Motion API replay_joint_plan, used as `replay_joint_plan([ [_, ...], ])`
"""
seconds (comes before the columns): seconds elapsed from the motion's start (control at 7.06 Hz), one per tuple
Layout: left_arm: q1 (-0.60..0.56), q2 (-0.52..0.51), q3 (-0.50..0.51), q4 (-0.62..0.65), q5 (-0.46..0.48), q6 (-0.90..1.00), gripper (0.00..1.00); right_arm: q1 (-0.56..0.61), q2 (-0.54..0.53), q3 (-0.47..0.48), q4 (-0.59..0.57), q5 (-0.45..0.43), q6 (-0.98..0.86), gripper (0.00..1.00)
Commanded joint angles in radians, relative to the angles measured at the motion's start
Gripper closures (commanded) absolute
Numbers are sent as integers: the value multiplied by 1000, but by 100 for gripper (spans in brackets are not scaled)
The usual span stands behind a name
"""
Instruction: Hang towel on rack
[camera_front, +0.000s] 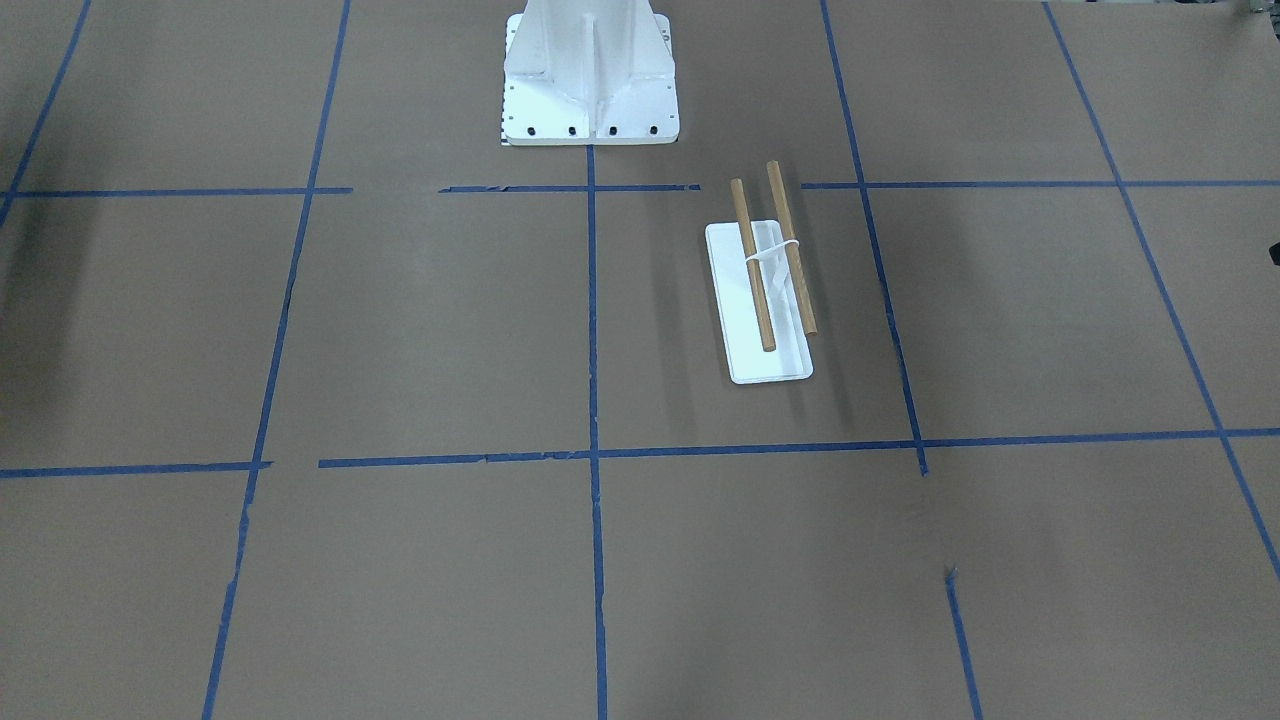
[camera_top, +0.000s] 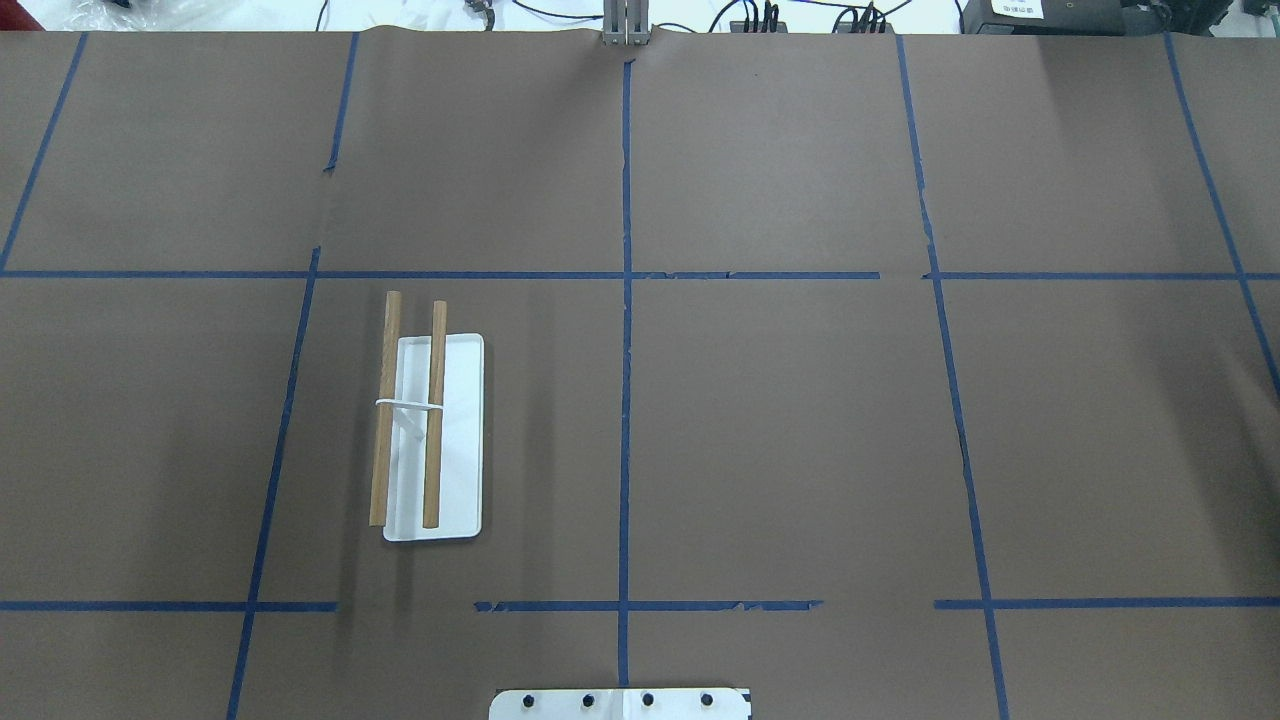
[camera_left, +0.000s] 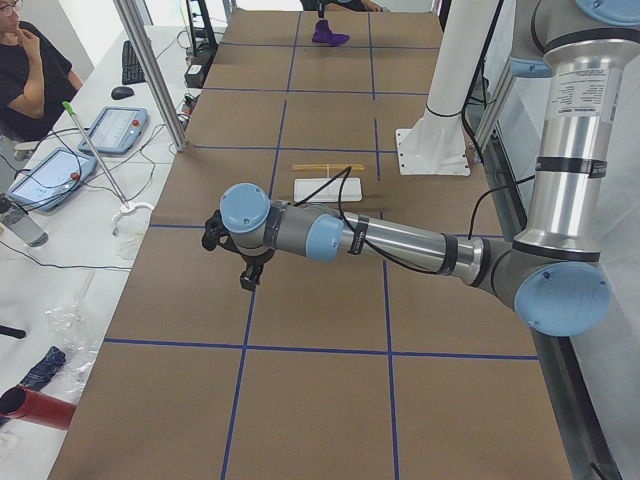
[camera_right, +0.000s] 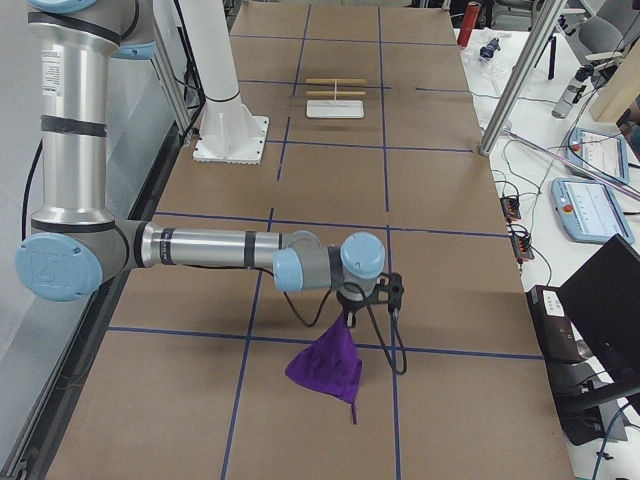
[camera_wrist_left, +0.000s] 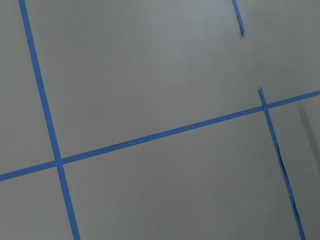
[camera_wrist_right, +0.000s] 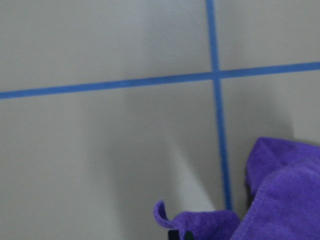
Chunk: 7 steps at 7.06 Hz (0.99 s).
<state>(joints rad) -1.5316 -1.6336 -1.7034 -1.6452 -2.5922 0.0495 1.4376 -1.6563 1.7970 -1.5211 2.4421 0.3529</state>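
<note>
The rack has a flat white base and two light-brown dowel bars, and it stands bare on the robot's left half of the table; it also shows in the front view. The purple towel hangs in a peak from my right gripper, its lower part on the table, far from the rack. In the right wrist view the towel bunches up at the dark fingertips. My left gripper hovers over bare table, near the rack; it is open.
The white bolted robot pedestal stands at the table's robot side, close to the rack. Brown paper with blue tape lines covers the table. An aluminium post and tablets stand beyond the far edge. An operator sits there.
</note>
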Motion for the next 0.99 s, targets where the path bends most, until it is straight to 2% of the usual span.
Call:
replay_joint_plan([
  [0.0,1,-3,7,-107,0,-6,0,-177,115,316,-103,18,488,100],
  [0.14,5,-71,2,-125,7,-171,0,-284,303,314,-106,12,784,100],
  [0.28,25,-130,-8,-125,6,-324,0,-375,452,300,-108,3,992,100],
  [0.42,86,-199,-16,-125,3,-508,0,-419,564,288,-108,-3,1132,100],
  [0.57,150,-286,-24,-127,0,-744,0,-496,657,280,-105,-58,1281,100],
  [0.71,230,-322,-88,-155,1,-966,0,-585,747,266,-102,-146,1408,100],
  [0.85,330,-371,-99,-277,4,-1261,0,-664,823,243,-100,-270,1539,100],
])
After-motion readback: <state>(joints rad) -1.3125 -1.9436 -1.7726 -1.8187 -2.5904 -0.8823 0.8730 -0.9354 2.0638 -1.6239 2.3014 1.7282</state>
